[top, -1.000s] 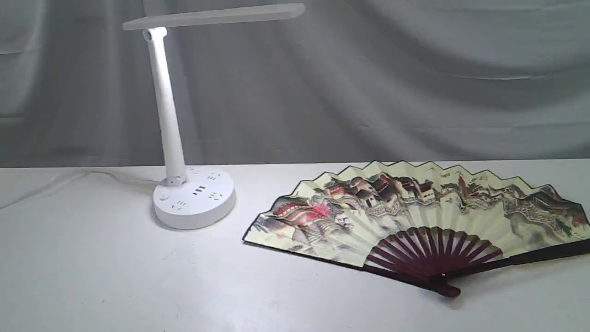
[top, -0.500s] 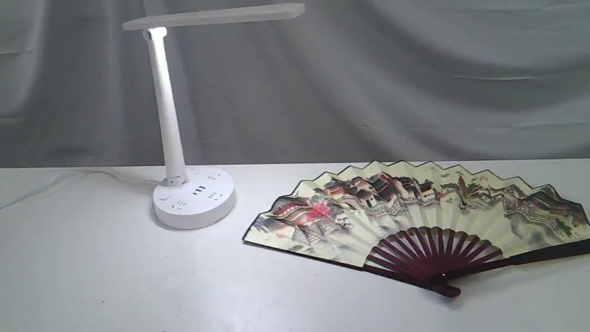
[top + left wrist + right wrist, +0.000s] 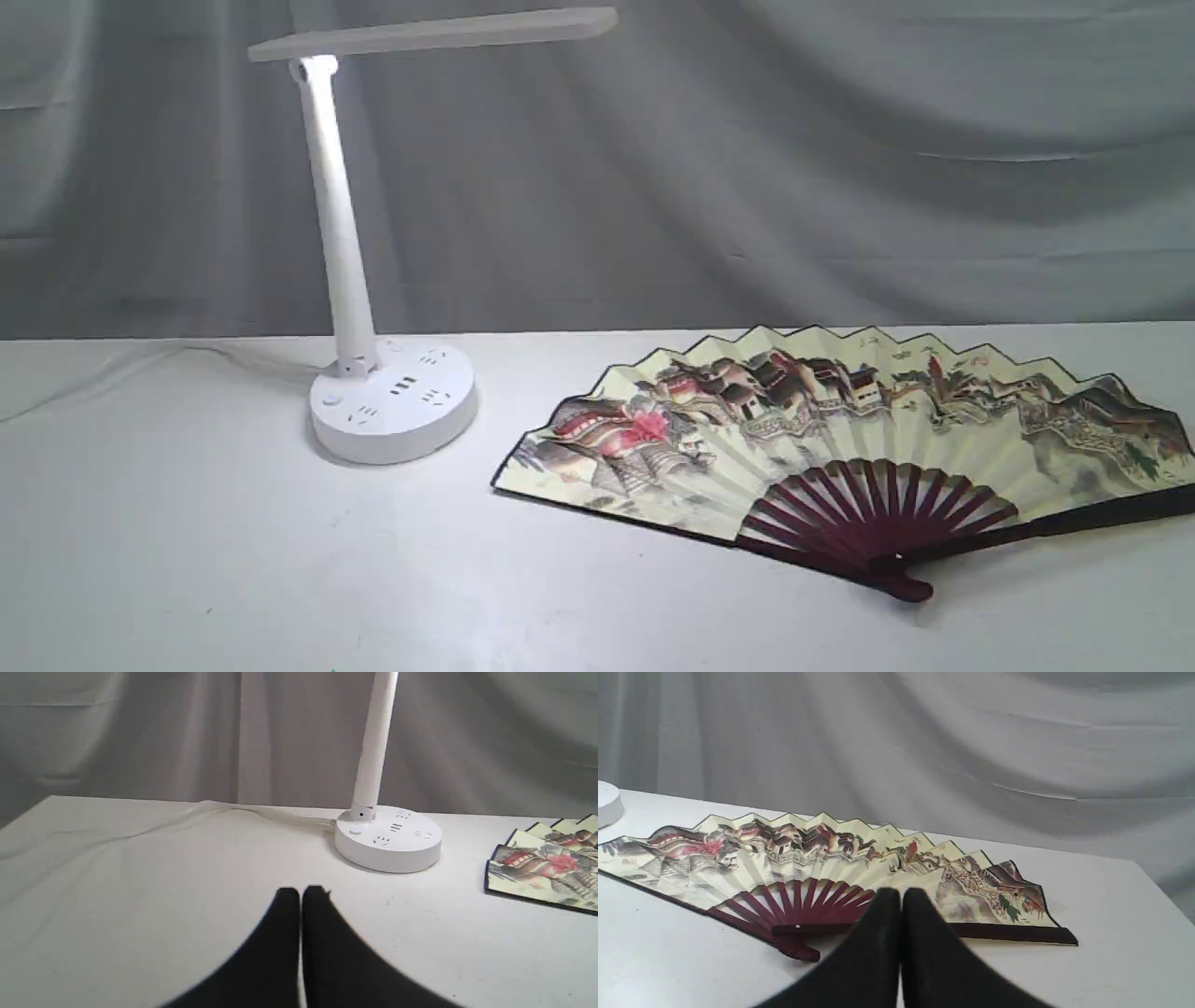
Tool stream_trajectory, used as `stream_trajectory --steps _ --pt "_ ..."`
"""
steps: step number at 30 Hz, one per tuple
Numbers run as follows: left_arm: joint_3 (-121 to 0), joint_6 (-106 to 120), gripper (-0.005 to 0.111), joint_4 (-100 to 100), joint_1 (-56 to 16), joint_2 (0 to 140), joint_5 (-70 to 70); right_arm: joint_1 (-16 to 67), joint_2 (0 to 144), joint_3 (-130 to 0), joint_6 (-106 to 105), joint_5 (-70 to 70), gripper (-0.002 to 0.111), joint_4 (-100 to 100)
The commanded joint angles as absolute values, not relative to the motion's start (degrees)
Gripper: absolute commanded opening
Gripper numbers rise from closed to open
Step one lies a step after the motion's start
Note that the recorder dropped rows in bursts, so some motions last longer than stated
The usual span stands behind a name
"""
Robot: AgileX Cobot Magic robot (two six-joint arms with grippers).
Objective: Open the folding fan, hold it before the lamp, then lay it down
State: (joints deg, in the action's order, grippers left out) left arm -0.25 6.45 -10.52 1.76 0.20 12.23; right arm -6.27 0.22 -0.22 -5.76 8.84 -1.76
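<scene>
The folding fan (image 3: pixel 840 439) lies spread open and flat on the white table, right of centre, its cream painted leaf facing up and its maroon ribs meeting at a pivot near the front. It also shows in the right wrist view as the fan (image 3: pixel 822 863), and its left tip as the fan (image 3: pixel 546 868). The white lamp (image 3: pixel 373 392) stands at the left with its bar head overhead; its base is the lamp (image 3: pixel 387 842). My left gripper (image 3: pixel 301 891) is shut and empty, short of the lamp base. My right gripper (image 3: pixel 901 892) is shut and empty, well short of the fan.
The lamp's white cord (image 3: pixel 187 812) trails across the table (image 3: pixel 233 560) toward the left edge. A grey draped cloth (image 3: pixel 840 159) hangs behind the table. The table's right corner (image 3: pixel 1153 896) lies just beyond the fan's right guard.
</scene>
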Motion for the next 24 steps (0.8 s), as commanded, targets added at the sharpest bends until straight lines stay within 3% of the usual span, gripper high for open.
stream_trajectory --steps 1,24 --pt "0.0 6.44 0.0 -7.3 1.77 0.0 11.35 -6.19 0.0 0.0 -5.87 9.46 0.0 -1.99" --pt "0.0 4.92 0.0 -2.26 1.77 0.0 11.79 -6.19 0.0 0.0 -5.62 9.34 0.0 0.49"
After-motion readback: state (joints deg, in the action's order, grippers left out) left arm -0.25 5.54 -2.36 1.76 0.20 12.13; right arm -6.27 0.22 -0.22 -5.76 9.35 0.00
